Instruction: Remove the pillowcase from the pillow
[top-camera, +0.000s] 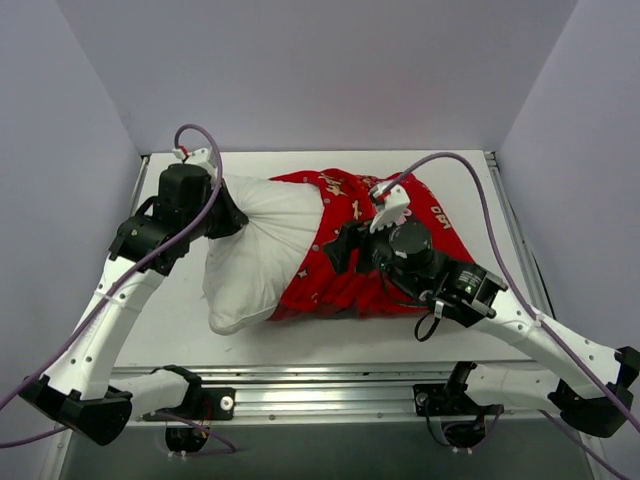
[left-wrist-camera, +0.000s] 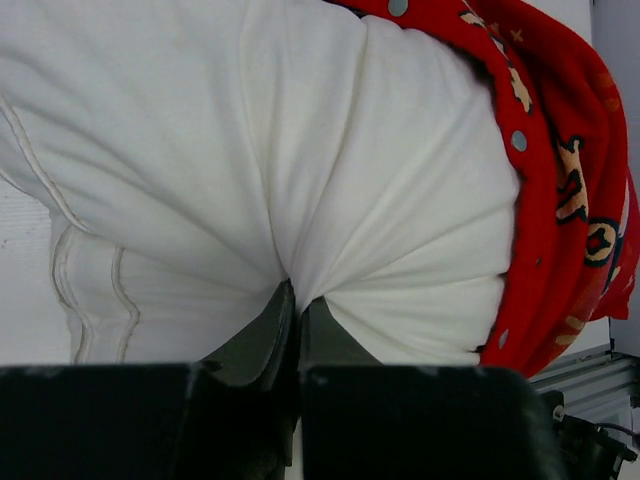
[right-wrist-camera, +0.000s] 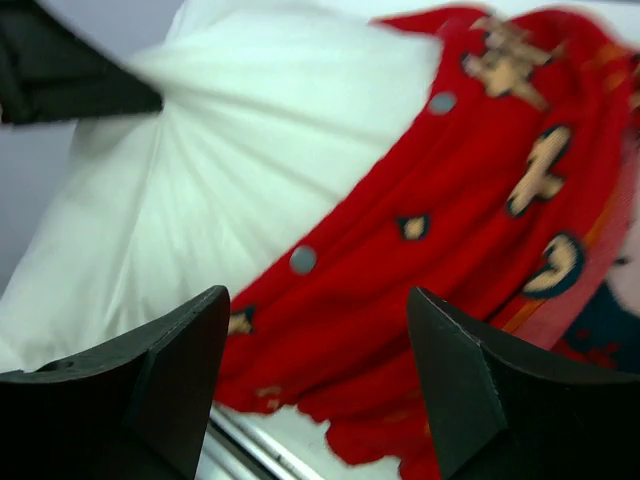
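Note:
The white pillow (top-camera: 258, 250) is held up off the table at its left end, its left half bare. The red pillowcase (top-camera: 345, 280) is bunched over its right half, with a row of snap buttons along its open hem (left-wrist-camera: 518, 140). My left gripper (top-camera: 230, 215) is shut on a pinch of the pillow's (left-wrist-camera: 300, 150) left end, and the cloth puckers into its tips (left-wrist-camera: 295, 295). My right gripper (right-wrist-camera: 318, 300) stands open just above the pillowcase (right-wrist-camera: 430, 260) near the hem, nothing between its fingers (right-wrist-camera: 190, 340). In the right wrist view the pillow (right-wrist-camera: 250, 150) fills the upper left.
An aluminium rail (top-camera: 330, 375) runs along the table's near edge, close under the pillowcase's lower folds. Pale walls enclose the table (top-camera: 180, 320) on the left, back and right. Purple cables loop above both arms.

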